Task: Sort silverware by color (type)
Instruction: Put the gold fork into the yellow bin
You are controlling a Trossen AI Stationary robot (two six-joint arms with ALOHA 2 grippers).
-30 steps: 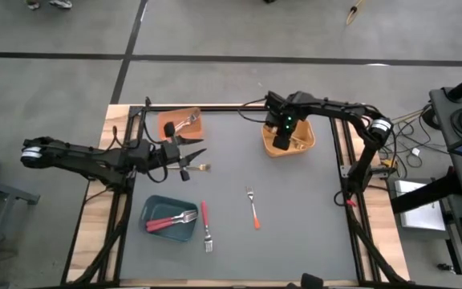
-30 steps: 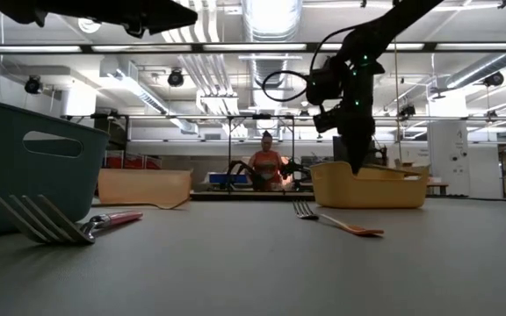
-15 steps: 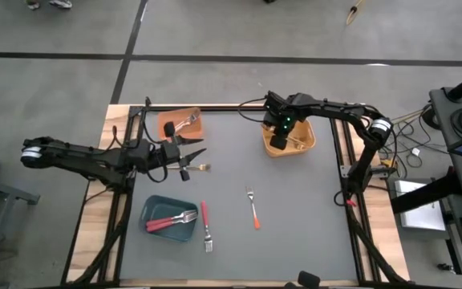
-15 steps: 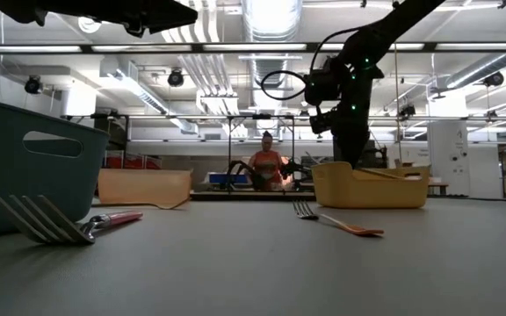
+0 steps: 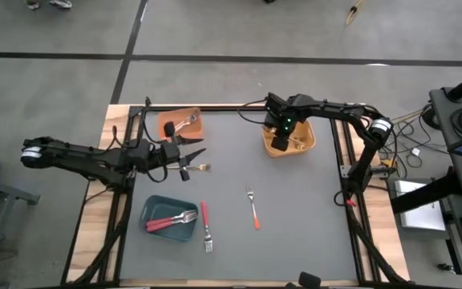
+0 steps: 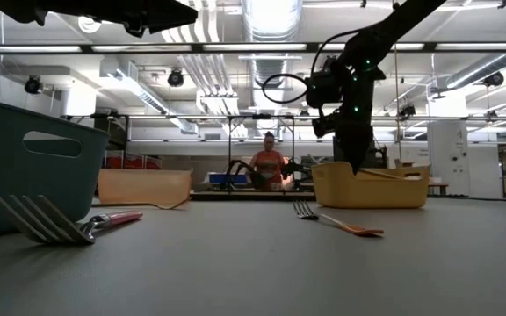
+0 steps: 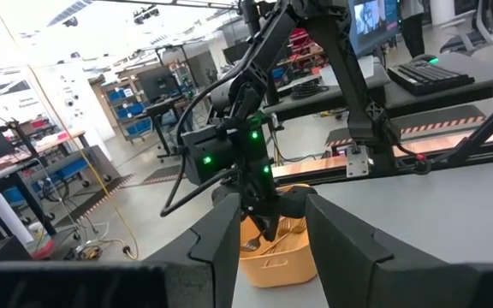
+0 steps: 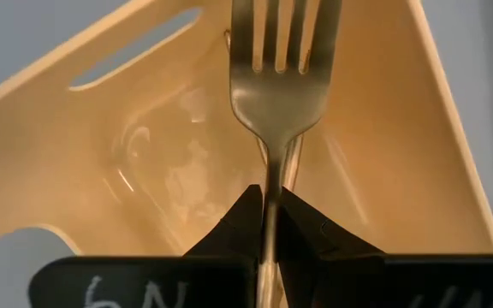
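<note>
— What sits on the matte grey worktop (image 5: 295,209)?
— A glossy yellow-orange rectangular plastic bin (image 8: 187,154); above it the right hand (image 8: 268,218) pinches a slim metal fork (image 8: 279,77).
— And the left hand (image 5: 189,157)?
— Partly open, holding nothing, beside a small gold fork (image 5: 202,167).

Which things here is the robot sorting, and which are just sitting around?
Part of the job:
fork pinched in the right gripper over the yellow-orange bin
orange-handled fork on the mat
red-handled fork on the mat
forks in the teal bin
fork in the orange bin

Just around:
left gripper, open, waiting
person far behind
</note>
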